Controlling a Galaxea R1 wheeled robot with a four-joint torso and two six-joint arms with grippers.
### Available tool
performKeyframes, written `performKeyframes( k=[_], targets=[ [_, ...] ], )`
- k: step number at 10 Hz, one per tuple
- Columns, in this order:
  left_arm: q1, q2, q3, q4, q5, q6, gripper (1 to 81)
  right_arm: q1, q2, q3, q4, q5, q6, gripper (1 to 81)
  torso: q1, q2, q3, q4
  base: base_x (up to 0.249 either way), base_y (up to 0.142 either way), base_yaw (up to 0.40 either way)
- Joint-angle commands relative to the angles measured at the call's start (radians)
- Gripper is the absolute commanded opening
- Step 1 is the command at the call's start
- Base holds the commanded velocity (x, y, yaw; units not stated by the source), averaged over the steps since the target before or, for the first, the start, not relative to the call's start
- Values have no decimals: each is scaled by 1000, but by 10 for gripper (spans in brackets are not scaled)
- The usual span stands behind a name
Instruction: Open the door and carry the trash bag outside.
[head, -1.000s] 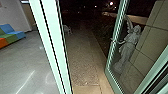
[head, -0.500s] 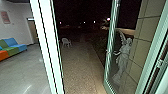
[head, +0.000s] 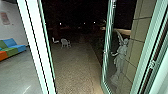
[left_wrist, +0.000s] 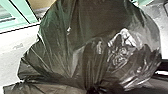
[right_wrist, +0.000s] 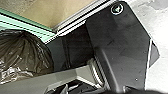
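The glass door (head: 107, 50) with its green frame stands swung open at the right of the doorway in the head view. In the left wrist view the dark, shiny trash bag (left_wrist: 92, 45) is bunched together at its gathered neck, near the camera. The same bag (right_wrist: 22, 55) shows in the right wrist view, beside the robot's dark base plate. What holds the bag's neck is hidden, and how either gripper's fingers stand cannot be made out.
A thick green-white door post (head: 37, 47) rises left of the opening. Behind the door's glass stands a pale statue (head: 121, 58) by a tiled wall (head: 140, 37). White chairs (head: 65, 43) stand out on the dark paving (head: 75, 67). Indoors at left is a coloured bench (head: 12, 48).
The head camera's picture has shifted: its view has tilted up, and the left post now lies further left. More of the yard shows, with a second white chair in sight.
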Motion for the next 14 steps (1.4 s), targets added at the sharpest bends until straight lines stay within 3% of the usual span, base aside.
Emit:
performKeyframes(
  k=[1, 7, 14],
  targets=[
    [-66, -5, 4, -1, 50, 0, 10, 39, 2, 7, -8, -37, -1, 811, 0, 0, 0, 0, 0, -147, 0],
    [-66, -5, 4, -1, 50, 0, 10, 40, 7, 5, -9, -37, -3, 811, 0, 0, 0, 0, 0, -134, 0],
    [-66, -5, 4, -2, 50, 0, 10, 42, 9, 1, -11, -39, -3, 811, 0, 0, 0, 0, 0, -9, 0]
  ],
)
